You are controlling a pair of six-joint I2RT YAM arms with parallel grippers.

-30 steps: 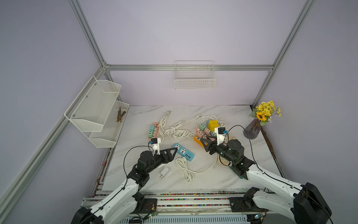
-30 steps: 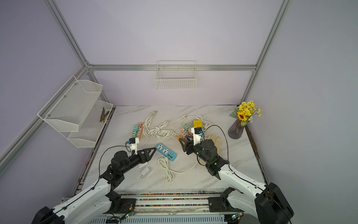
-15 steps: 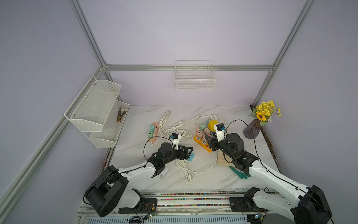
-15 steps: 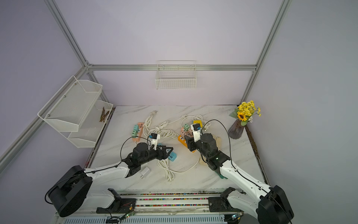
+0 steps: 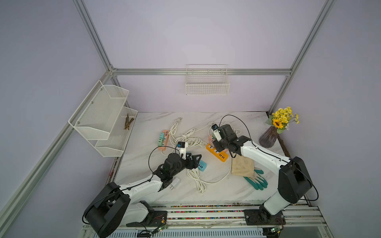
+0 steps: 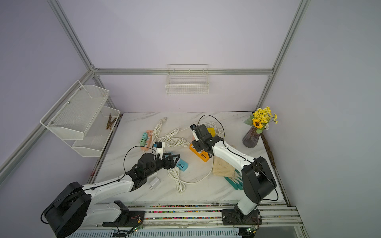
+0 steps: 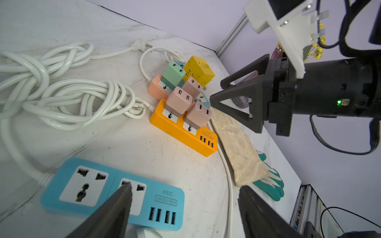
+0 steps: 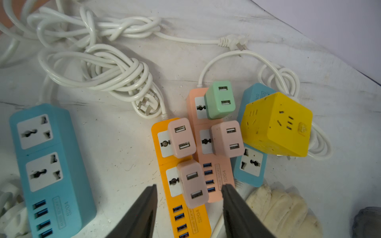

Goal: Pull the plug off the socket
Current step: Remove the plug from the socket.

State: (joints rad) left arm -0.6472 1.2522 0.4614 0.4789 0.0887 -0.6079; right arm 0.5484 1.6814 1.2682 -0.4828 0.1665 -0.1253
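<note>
The orange socket strip lies on the marble table with two pink plugs in it. My right gripper hangs open just above the strip. Its fingers are still above the nearer pink plug without touching it. The second pink plug sits farther along the strip. In the left wrist view the right gripper hovers beside the plugs on the orange socket strip. My left gripper is open and empty over the blue socket strip, and both top views show it there.
A pink strip with a green and a pink plug lies against the orange one, with a yellow cube socket beside it. Coiled white cables, a glove, a loose white adapter and a flower vase also stand around.
My left arm has swung right, bringing its gripper over the blue strip. My right gripper has moved toward the back, over the orange strip's plugs, and its jaws have narrowed slightly.
</note>
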